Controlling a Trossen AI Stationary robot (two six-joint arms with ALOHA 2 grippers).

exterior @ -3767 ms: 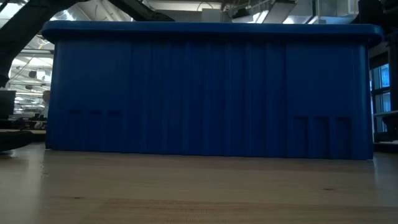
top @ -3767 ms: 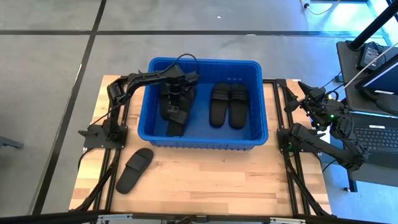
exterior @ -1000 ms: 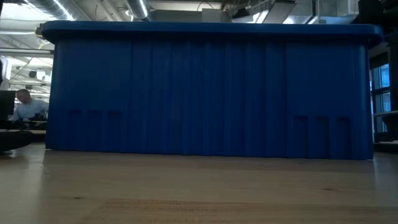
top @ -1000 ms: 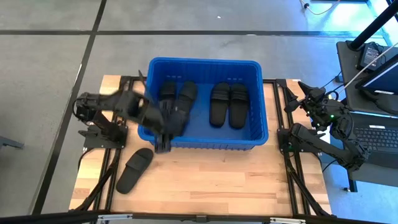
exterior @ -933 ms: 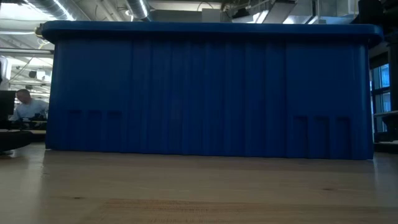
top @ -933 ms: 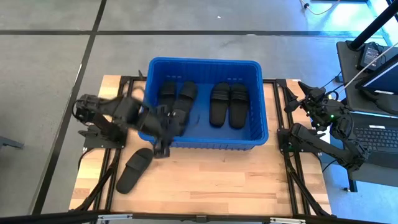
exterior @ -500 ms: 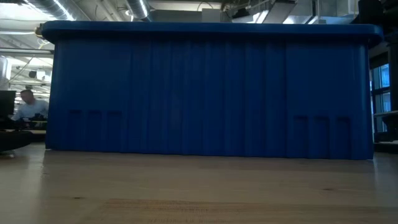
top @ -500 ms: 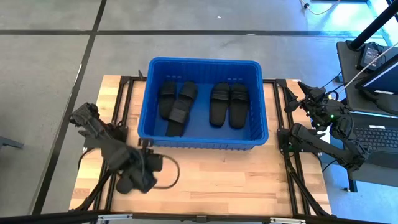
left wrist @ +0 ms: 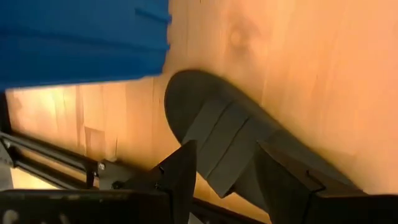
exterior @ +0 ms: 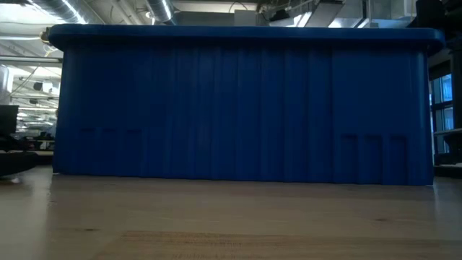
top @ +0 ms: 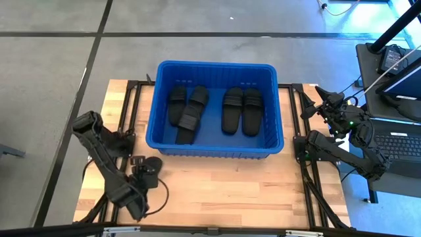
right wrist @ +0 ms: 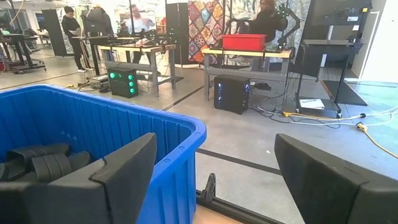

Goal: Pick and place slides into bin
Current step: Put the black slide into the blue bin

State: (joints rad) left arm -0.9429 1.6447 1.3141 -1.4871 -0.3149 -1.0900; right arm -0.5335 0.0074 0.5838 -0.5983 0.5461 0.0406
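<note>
The left gripper (left wrist: pixel 224 180) hangs over a slide (left wrist: pixel 236 146) on the table (left wrist: pixel 298 74), fingers apart, straddling its strap. The right gripper (right wrist: pixel 214 180) waits wide open beside the bin (right wrist: pixel 93 124).

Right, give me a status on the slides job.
Done: slides lie in the bin, a pair on its right side and an overlapping bunch on its left. In hand: the left tool hangs open over the one slide seen on the table, not yet gripping. Left: grab it and drop it in. The right tool waits open at the table's right edge.
</note>
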